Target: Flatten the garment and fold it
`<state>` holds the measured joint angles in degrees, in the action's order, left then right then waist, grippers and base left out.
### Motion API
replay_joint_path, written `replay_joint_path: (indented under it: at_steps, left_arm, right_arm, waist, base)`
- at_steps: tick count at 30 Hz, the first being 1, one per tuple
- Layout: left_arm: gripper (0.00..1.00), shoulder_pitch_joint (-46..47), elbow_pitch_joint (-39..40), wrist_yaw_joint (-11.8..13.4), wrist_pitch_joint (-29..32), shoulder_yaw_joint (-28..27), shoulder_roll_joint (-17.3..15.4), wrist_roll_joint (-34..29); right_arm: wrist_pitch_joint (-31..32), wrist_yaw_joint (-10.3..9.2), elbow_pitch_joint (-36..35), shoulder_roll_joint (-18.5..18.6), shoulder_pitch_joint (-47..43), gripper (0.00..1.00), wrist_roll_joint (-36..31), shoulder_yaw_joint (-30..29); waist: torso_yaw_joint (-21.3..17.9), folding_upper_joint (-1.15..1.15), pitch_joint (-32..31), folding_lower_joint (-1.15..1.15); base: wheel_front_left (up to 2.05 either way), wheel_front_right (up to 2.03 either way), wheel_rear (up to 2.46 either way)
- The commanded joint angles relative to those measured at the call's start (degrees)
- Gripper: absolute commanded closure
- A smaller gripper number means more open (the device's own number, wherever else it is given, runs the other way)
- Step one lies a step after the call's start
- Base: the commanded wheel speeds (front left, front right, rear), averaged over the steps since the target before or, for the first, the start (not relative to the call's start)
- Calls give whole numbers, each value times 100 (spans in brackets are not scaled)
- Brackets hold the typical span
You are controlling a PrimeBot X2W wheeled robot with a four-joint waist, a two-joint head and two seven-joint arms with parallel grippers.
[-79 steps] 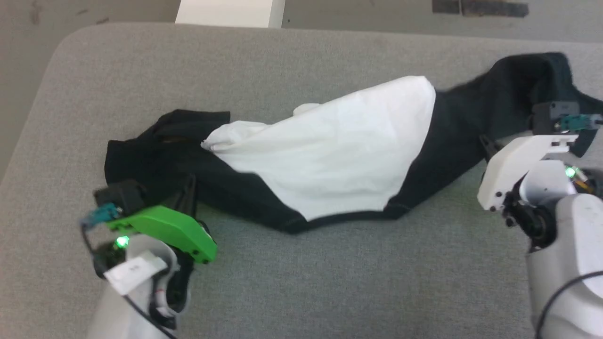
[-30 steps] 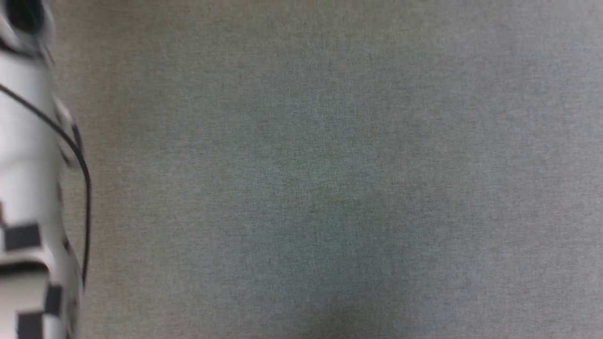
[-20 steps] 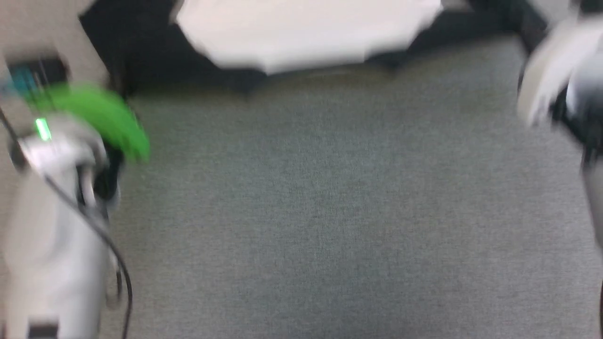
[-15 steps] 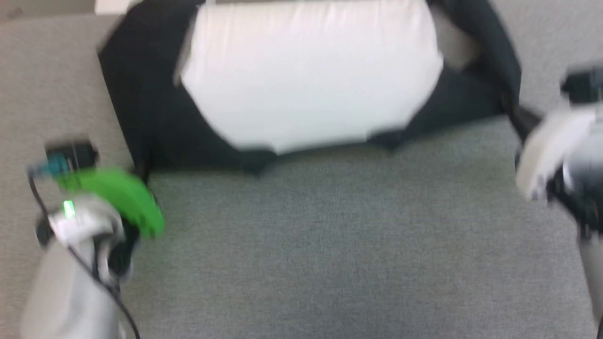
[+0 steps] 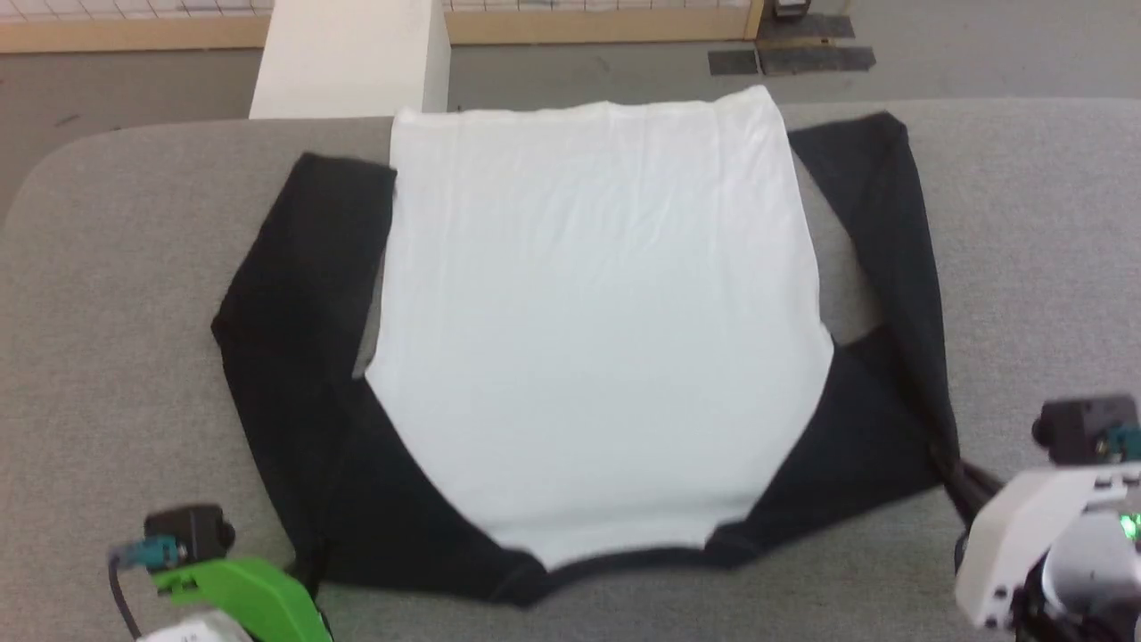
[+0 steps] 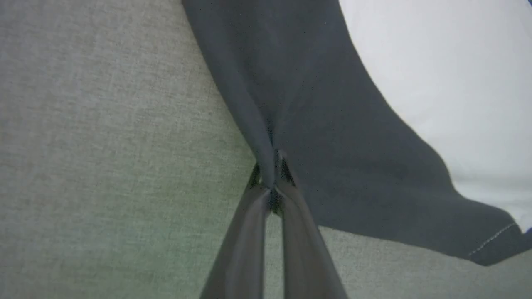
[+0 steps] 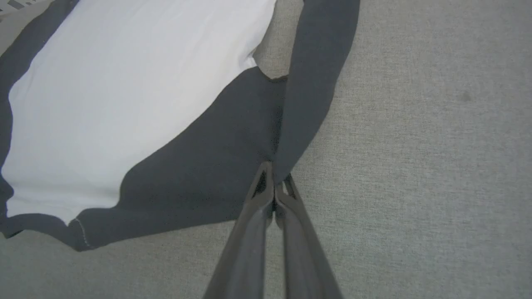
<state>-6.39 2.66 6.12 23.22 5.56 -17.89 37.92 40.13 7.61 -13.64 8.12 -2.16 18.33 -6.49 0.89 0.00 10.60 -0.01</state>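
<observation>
The worktop (image 5: 107, 267) is covered in grey woven fabric; its far left corner is rounded. Beyond its far edge stands a white rectangular block (image 5: 352, 58), just behind the worktop. The floor (image 5: 579, 76) behind is grey. Two dark rectangular patches (image 5: 789, 60) lie on it, side by side. A light wooden skirting strip (image 5: 597, 27) runs along the base of a white tiled wall (image 5: 134, 7).
</observation>
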Motion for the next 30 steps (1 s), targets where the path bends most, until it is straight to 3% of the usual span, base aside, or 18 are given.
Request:
replay_joint_path:
  at_steps: [1, 6, 12, 13, 14, 15, 16, 17, 24, 30]
  left_arm:
    - [100, -188, 6, 64, 45, 1, -30, 13]
    - [100, -520, 18, 56, 23, 131, 39, 9]
    - [100, -503, -244, -92, -134, 412, 188, -77]
    - [91, -475, -283, -119, -194, 440, 221, -86]
    - [67, -454, -318, -127, -236, 464, 252, -99]
    - [0, -434, -362, -134, -271, 499, 291, -110]
    - [0, -424, -395, -135, -295, 520, 312, -121]
    - [0, -418, -422, -132, -337, 537, 335, -139]
    - [0, -640, -294, 22, -624, 368, 367, -140]
    - [0, -690, 100, 94, -1002, -123, 121, -117]
  right_arm:
    - [82, -12, -95, -18, -162, 100, -86, -46]
    - [395, -12, -293, -117, -635, 100, -398, -181]
    - [555, -12, 117, -244, -974, 100, -547, -61]
    - [532, -12, 238, -268, -1007, 100, -548, -4]
    - [501, -12, 341, -291, -1022, 100, -548, 22]
    - [418, -12, 449, -314, -1022, 85, -574, 43]
    - [311, -12, 519, -326, -1007, 54, -603, 58]
    - [207, -12, 606, -340, -1001, 0, -626, 71]
    - [-608, -12, 689, -425, -1001, 0, -725, -255]
    - [-1603, -12, 321, -495, -994, 0, -835, -605]
  waist:
    - [19, 0, -56, 1]
    - [17, 0, -110, 1]
    - [57, 0, -115, 1]
    - [61, 0, -115, 1]
    - [61, 0, -118, 1]
    - [64, 0, -124, 1]
    - [64, 0, -131, 1]
    - [65, 0, -142, 1]
    - [77, 0, -271, 1]
    - [70, 0, -296, 1]
  base:
    - [0, 0, 0]
    - [0, 0, 0]
    - [0, 0, 0]
    - [0, 0, 0]
    - [0, 0, 0]
    - [0, 0, 0]
    - [0, 0, 0]
    - [0, 0, 0]
    - [0, 0, 0]
    - [0, 0, 0]
